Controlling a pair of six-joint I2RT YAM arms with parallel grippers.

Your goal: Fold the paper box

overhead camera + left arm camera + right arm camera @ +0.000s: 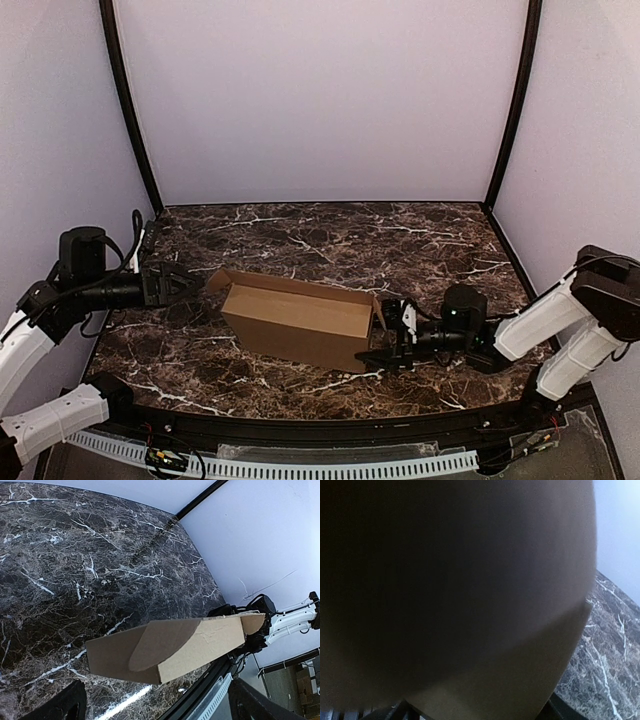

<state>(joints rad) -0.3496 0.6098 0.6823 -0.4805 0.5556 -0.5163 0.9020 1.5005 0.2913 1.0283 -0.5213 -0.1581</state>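
Top external: left tool (pixel 193 283) spread wide beside paper box (pixel 298 322); right tool (pixel 386 342) opening.

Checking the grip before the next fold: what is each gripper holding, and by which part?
Left gripper: nothing, open, short of the paper box. Right gripper sits at its right end flap; whether it grips cannot be told.

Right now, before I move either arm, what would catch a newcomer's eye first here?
The brown paper box lies in the middle of the dark marble table, its left end flap swung open. The right gripper sits hard against the box's right end, so cardboard fills its wrist view. The left gripper is open just off the left flap, not touching.
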